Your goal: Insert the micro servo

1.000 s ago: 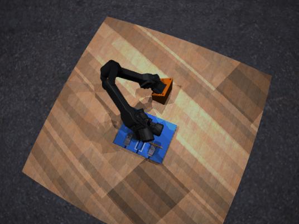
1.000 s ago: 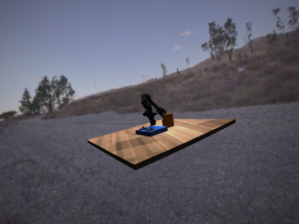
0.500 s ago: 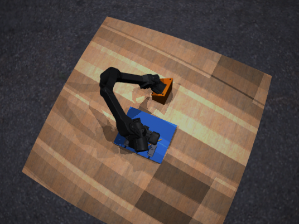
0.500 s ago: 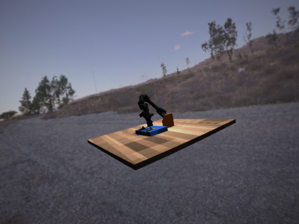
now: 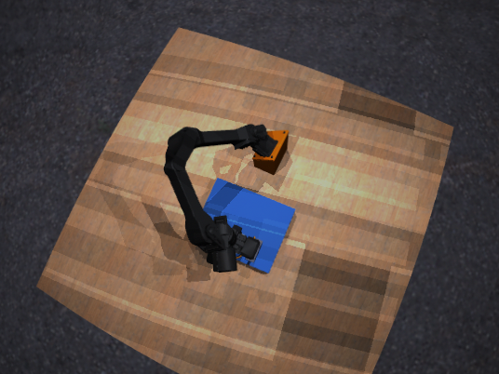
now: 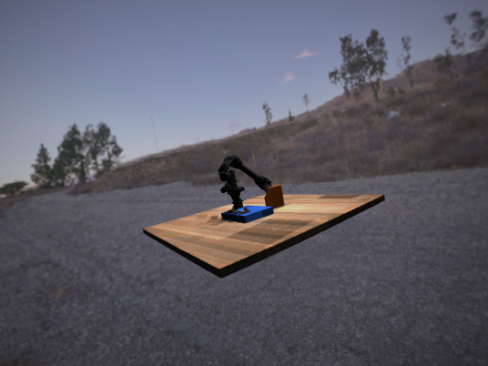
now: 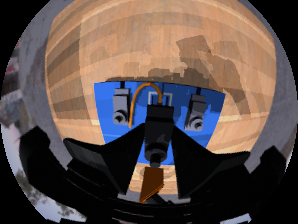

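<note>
Wrist view has the hand [image 7: 154, 163] clamped on the micro servo [image 7: 158, 137], which hangs dead center in the frame above the blue deck [image 7: 107, 112]. The marked empty pocket [image 7: 156, 98] sits just above it in the picture, between two servos already seated [image 7: 120, 106] and [image 7: 196, 111]. The orange cable [image 7: 141, 96] loops off toward the upper left. My worry: that cable could snag on the left neighbor or land outside the side notch, and if the servo goes down a bit tilted, one ear will ride up on the pocket edge instead of lying flat. From the top view the hand hides the pocket, so alignment's hard to judge there.
</note>
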Controlling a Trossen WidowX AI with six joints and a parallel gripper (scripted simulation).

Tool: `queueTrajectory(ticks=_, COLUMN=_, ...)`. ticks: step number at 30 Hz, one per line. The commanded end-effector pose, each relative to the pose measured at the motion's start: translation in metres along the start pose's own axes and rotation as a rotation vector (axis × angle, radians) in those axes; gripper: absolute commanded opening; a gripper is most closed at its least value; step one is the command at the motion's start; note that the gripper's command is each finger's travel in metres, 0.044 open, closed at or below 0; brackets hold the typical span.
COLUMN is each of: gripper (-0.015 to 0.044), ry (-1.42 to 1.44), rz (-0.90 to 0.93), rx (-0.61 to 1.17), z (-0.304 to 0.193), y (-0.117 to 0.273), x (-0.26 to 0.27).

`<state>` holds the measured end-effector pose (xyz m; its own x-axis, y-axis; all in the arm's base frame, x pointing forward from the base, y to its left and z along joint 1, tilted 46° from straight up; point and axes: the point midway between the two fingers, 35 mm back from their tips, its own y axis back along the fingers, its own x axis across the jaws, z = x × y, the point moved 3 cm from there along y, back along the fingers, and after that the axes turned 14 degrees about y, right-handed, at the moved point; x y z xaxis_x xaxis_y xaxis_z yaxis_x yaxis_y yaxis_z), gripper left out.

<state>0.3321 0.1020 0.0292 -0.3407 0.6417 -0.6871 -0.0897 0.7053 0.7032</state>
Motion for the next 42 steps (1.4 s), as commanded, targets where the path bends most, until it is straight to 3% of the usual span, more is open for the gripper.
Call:
queueTrajectory(ticks=1, gripper=0.0, ry=0.004, rz=-0.005, rx=-0.002, z=0.007, y=0.001, x=-0.003)
queueTrajectory(ticks=42, gripper=0.0, ry=0.004, rz=-0.007, rx=-0.002, z=0.008, y=-0.028, x=-0.004)
